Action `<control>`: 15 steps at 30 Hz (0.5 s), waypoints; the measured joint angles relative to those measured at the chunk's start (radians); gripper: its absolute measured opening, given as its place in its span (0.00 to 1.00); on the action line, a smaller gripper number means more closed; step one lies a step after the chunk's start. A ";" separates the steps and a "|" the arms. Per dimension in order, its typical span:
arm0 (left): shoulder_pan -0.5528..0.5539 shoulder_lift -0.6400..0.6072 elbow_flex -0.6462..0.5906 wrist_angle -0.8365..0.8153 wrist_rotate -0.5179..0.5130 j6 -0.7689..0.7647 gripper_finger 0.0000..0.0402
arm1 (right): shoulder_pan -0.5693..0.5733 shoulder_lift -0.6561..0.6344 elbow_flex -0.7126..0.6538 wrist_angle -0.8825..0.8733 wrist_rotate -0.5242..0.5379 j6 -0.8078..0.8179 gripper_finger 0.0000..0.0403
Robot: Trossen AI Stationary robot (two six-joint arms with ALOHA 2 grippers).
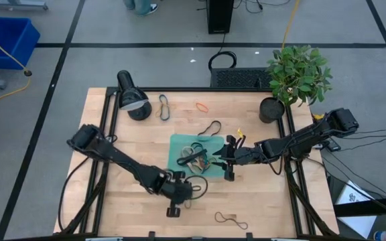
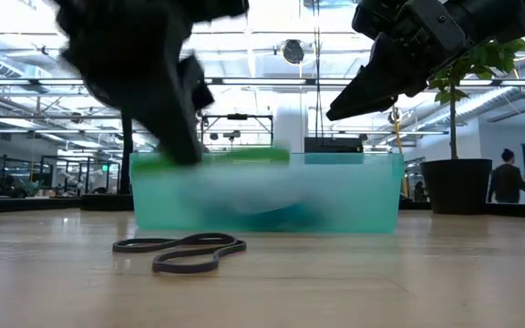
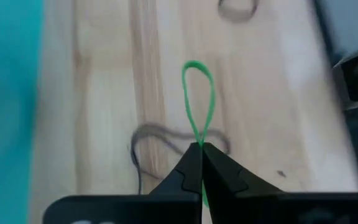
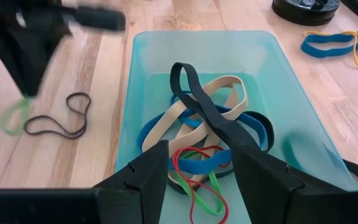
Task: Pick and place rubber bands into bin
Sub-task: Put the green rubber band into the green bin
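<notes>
The teal bin (image 1: 179,144) stands mid-table and holds several rubber bands (image 4: 197,124) in black, tan, blue, red and green. My left gripper (image 1: 183,189) is just off the bin's near side, shut on a green rubber band (image 3: 197,93). It also shows blurred in the right wrist view (image 4: 27,56), the green band (image 4: 11,116) below it. A dark band (image 3: 160,140) lies on the table under it. My right gripper (image 4: 194,165) is open over the bin's right end, its fingers above the bands that lie in the bin. My left gripper pinches the green band at one end of its loop (image 3: 200,142) between its two fingertips (image 3: 188,163). The fingers slant down from above. The rest of the loop (image 3: 194,67) sticks out past the fingertips as a narrow oval; whether it touches the table I cannot tell.
Loose bands lie on the table: a blue one, a yellow one and an orange one (image 1: 202,106) at the far side, a black one (image 1: 210,128) behind the bin, a brown one (image 1: 230,218) near the front edge. A lamp (image 1: 131,100) and a potted plant (image 1: 297,75) stand at the back.
</notes>
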State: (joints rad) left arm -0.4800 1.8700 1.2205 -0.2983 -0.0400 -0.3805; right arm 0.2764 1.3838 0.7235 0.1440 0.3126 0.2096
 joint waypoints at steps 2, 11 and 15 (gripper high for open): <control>0.010 -0.048 0.000 -0.002 -0.005 0.002 0.01 | 0.000 0.000 0.000 0.001 0.000 -0.009 0.42; 0.085 -0.277 0.000 -0.106 -0.180 0.043 0.01 | 0.000 0.000 0.000 0.007 0.002 -0.013 0.42; 0.146 -0.304 0.001 -0.128 -0.220 0.077 0.02 | -0.008 0.000 0.000 0.011 0.003 -0.013 0.42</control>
State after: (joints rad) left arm -0.3338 1.5660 1.2213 -0.4264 -0.2598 -0.3039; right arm 0.2681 1.3838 0.7238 0.1550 0.3156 0.1967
